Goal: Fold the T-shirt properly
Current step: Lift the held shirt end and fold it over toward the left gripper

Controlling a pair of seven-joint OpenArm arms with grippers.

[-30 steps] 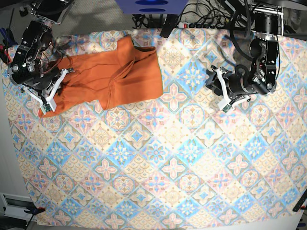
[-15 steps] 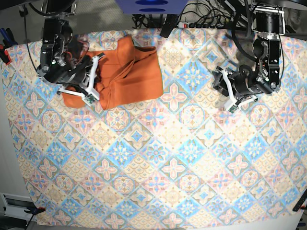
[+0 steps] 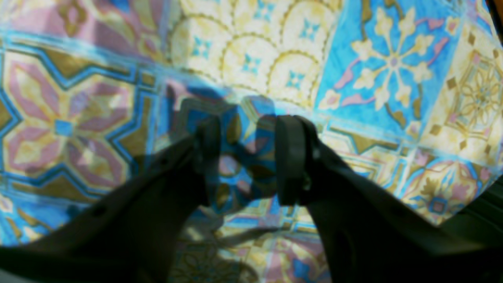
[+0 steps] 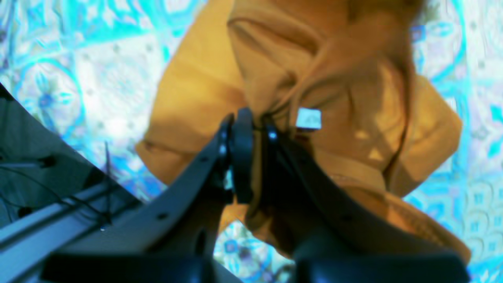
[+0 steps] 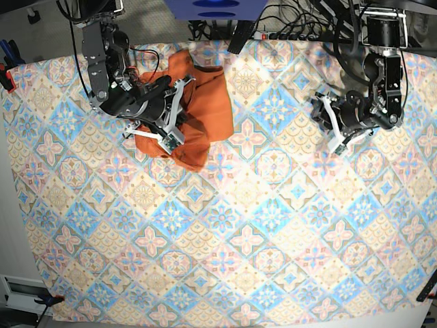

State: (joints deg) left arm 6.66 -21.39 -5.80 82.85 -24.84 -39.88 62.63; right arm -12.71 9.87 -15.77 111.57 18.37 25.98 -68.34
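right gripper (image 4: 251,129) clamped on T-shirt (image 5: 205,102), bunched near far-left corner | left gripper (image 3: 245,157) jaws apart, empty, over tablecloth (image 5: 273,225) far-right

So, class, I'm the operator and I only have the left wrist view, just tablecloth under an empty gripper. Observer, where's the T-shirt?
Observer: The T-shirt lies bunched near the tablecloth's far edge, at the other arm.
Operator: Is it being held?
Observer: Yes, the right gripper is shut on a fold of it.
Operator: Any tag showing?
Observer: A small white tag sits just beside the pinch.
Operator: And my left gripper?
Observer: In the base view it sits well apart from the shirt.
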